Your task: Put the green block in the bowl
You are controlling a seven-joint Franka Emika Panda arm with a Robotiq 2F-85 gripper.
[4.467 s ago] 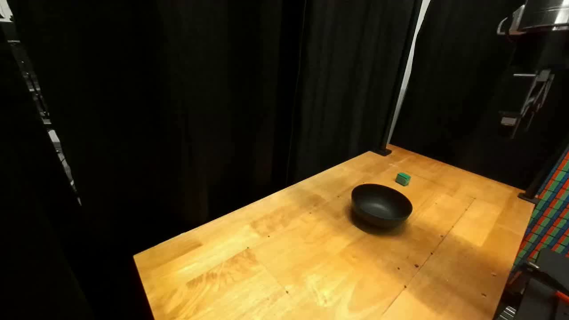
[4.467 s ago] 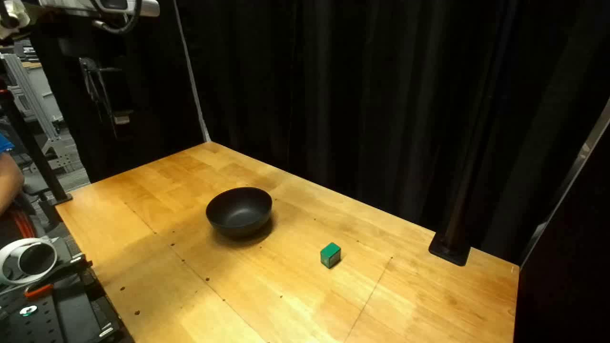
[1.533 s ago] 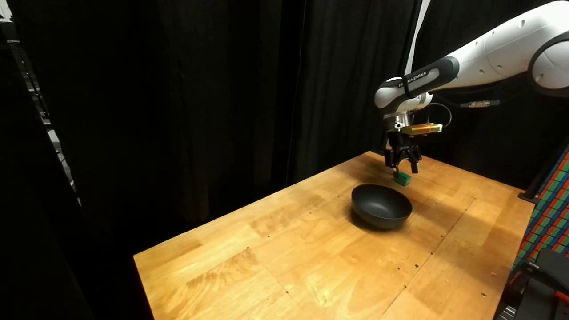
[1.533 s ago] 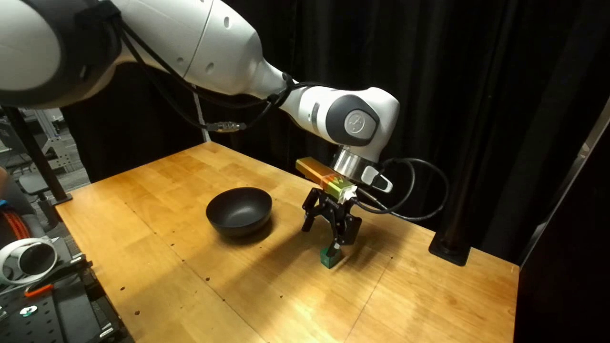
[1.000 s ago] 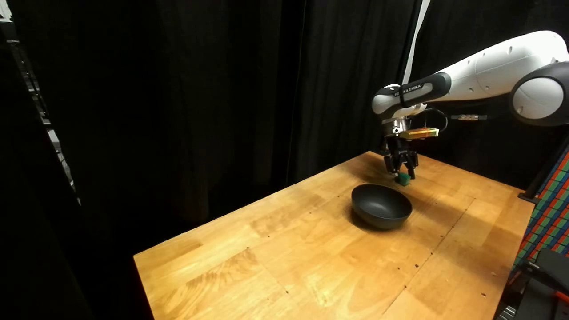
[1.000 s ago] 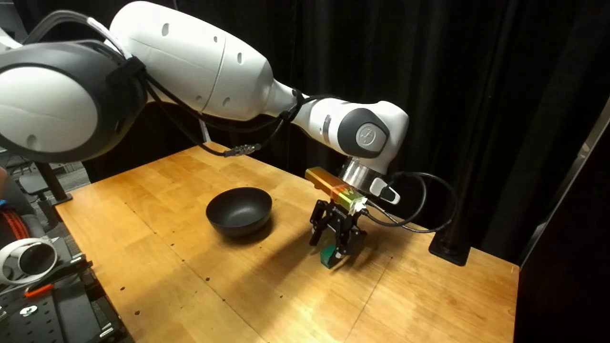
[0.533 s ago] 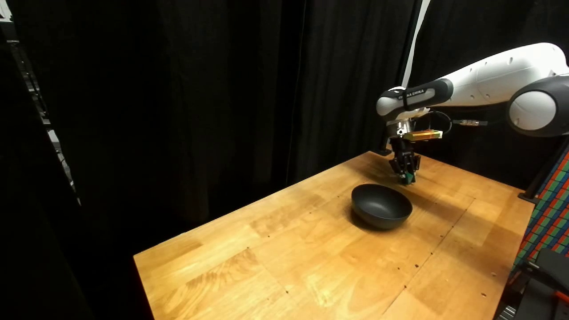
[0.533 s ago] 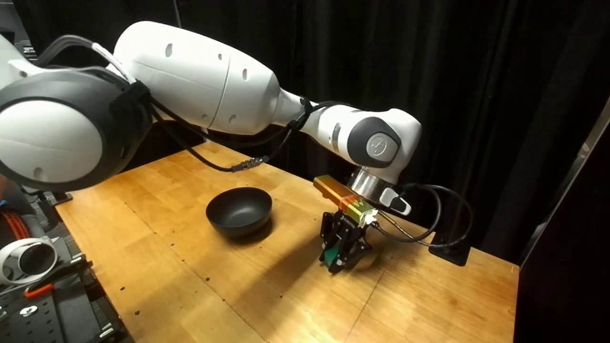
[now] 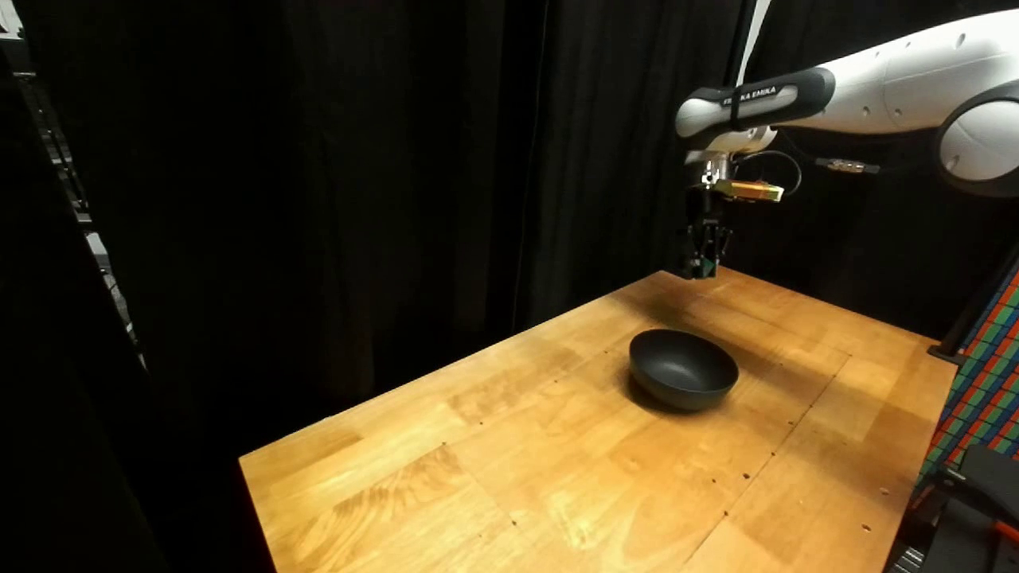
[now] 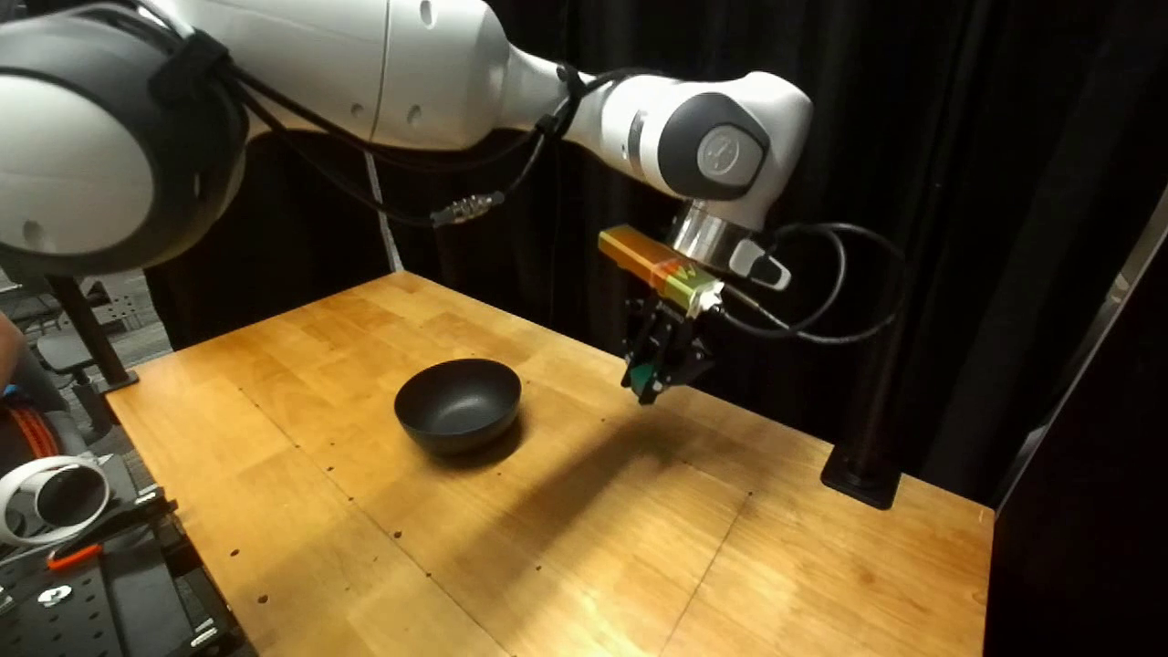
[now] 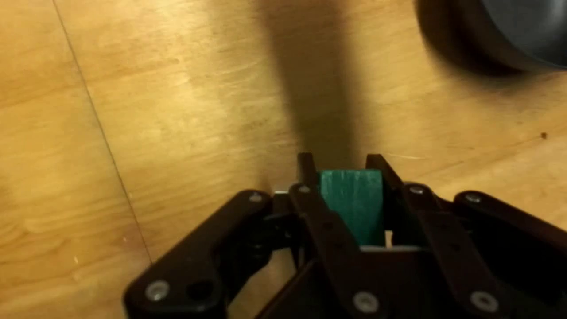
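Wrist view: one green block (image 11: 352, 204) is sitting between the two black fingers (image 11: 306, 167) of the gripper (image 11: 340, 165). Both fingers are touching it, one on each side, and the grip is standing narrow — at the block's own width. One round, dark bowl (image 11: 527, 35) is showing in part, well apart from the block.

Table (image 10: 365, 547): one, light wood; thin seams and small dark holes are marking its top.

Bowl, in both exterior views: is resting upright on the table, lying inward of every edge that is showing.

Gripper and block: both are hanging above the tabletop, fingers pointing downward. In an exterior view the gripper (image 9: 704, 273) is covering the table's far corner. In an exterior view the block (image 10: 642, 377) is overlapping the line of the table edge that is running beside the black curtain (image 10: 867, 119).

Shadow (image 10: 584, 470): one, long and soft, is stretching inward from near that edge.

Arm (image 10: 438, 78): one, white with dark grey joints, is reaching over the table — an orange-and-yellow box (image 10: 659, 268) is sitting just above the gripper, and a metal cable connector (image 10: 467, 210) is hanging beneath the arm.

Posts (image 10: 862, 476): two, black, are standing on the table in an exterior view, one at a corner, one along the curtain-side edge.
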